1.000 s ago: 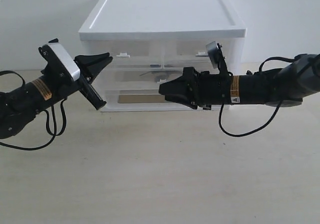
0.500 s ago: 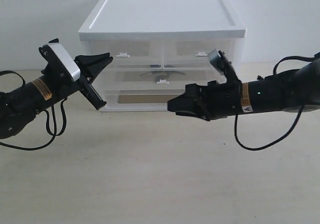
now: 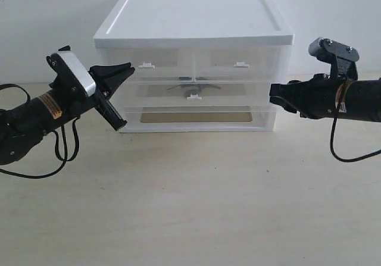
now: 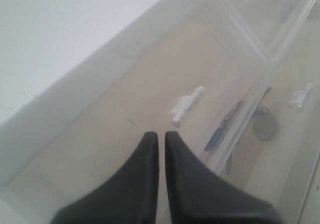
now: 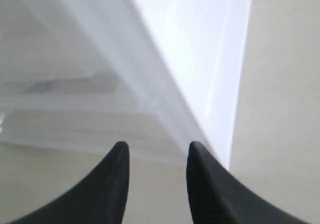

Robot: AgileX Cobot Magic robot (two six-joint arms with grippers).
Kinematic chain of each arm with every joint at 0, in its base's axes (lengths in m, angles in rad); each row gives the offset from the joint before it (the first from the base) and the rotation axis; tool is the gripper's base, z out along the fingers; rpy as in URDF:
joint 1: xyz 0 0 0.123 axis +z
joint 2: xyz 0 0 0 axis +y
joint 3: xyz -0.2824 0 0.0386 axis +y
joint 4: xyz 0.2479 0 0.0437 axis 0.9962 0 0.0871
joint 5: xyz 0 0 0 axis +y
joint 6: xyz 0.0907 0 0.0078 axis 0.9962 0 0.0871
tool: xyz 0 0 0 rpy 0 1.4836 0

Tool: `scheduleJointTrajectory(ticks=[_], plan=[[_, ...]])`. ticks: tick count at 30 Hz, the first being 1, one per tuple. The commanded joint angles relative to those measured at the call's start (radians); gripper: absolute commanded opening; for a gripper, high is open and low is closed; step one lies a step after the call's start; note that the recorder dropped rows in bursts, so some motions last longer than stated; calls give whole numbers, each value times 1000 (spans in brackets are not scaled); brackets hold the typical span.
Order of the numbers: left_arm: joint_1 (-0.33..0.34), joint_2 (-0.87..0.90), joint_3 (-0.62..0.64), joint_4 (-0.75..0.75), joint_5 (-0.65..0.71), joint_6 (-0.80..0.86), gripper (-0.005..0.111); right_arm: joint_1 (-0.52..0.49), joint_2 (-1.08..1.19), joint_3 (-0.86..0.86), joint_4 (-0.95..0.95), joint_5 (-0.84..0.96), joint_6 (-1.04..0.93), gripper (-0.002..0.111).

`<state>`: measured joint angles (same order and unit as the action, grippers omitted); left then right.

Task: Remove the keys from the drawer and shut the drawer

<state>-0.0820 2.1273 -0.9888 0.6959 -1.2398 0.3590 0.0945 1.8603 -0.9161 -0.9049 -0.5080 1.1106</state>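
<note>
The wide clear drawer (image 3: 250, 91) with its white centre tab (image 3: 193, 97) sits flush in the white cabinet (image 3: 190, 22). The keys (image 3: 191, 88) lie inside it, seen through the plastic. In the left wrist view a blue-headed key (image 4: 216, 138) and the dark oval fob (image 4: 265, 126) show behind the clear fronts. My left gripper (image 3: 130, 69) (image 4: 161, 134) is shut on nothing, level with the upper left drawer's front corner. My right gripper (image 3: 272, 94) (image 5: 157, 145) is open and empty, just beside the cabinet's right end.
Two half-width drawers (image 3: 161, 58) sit above the wide one, each with a small white tab (image 4: 187, 103). Below it is the open base frame (image 3: 196, 117) showing a brown strip. The cabinet stands on a pale table (image 3: 190, 206) against a white wall.
My right arm has pulled back to the right, from in front of the wide drawer's middle to the cabinet's right end. The left arm has not moved.
</note>
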Motion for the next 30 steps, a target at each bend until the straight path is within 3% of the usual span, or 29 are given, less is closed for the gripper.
scheduleJointTrajectory(ticks=[1, 10, 15, 23, 26, 30], plan=[[0, 5, -13, -78, 19, -7, 4, -5, 3, -67, 146, 53, -130, 34], [0, 5, -13, -78, 19, -7, 4, -5, 12, -176, 65, 154, -61, 34], [0, 5, -13, -78, 19, -7, 4, -4, -27, -92, -215, 15, 155, 34], [0, 5, -13, -29, 19, -7, 4, -4, -179, 128, -205, -48, 88, 34], [-9, -2, -13, 99, 19, -7, 4, -4, -202, 159, -207, -99, 88, 34], [-46, -14, -11, 109, 19, -7, 4, -4, -203, 159, -213, -110, 92, 34]])
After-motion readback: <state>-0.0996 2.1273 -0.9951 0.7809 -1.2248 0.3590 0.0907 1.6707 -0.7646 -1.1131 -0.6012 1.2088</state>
